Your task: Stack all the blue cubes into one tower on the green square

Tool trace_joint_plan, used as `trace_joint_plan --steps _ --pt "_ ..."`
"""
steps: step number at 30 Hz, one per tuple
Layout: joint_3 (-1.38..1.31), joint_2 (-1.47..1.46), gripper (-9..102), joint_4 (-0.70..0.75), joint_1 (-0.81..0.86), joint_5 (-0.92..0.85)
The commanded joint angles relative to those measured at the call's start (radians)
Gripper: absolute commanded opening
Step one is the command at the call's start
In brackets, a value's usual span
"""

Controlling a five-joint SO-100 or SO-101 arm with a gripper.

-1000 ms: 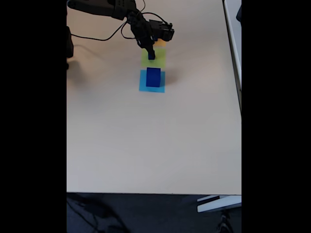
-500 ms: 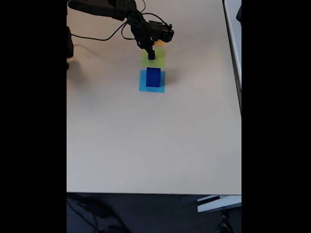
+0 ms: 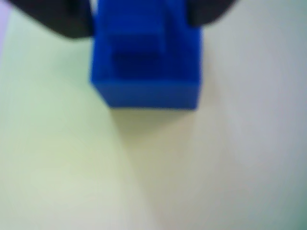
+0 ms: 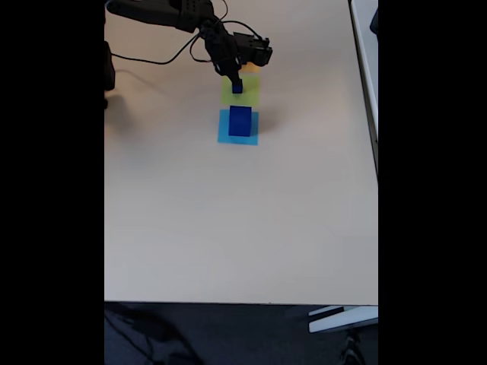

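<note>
Small cube (image 4: pixel 237 87): on green square (image 4: pixel 248 94), between the claw's (image 4: pixel 235 80) dark fingers (image 3: pixel 57 19); grip or mere flanking cannot be told. Big cube (image 4: pixel 240 121): on light-blue square (image 4: pixel 224 135), just beside. Surface (image 4: pixel 228 220): beige.

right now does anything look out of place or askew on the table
Nothing looks spilled or damaged. One oddity for the task: the large blue cube sits on the light-blue square, not the green square, where the gripper is at a small blue cube. The wrist view is blurred.
</note>
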Motion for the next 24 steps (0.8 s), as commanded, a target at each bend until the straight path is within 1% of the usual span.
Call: trace_joint_plan --steps 1,9,14,20,24 --pt "-0.009 0.011 6 -0.020 -0.005 -0.002" --pt "-0.009 0.012 6 -0.020 0.002 -0.012" --pt "-0.006 0.014 0 -0.020 0.005 -0.014" --pt "-0.008 0.023 0 -0.018 0.009 -0.023" --pt "-0.044 0.035 0 0.014 0.017 -0.043"
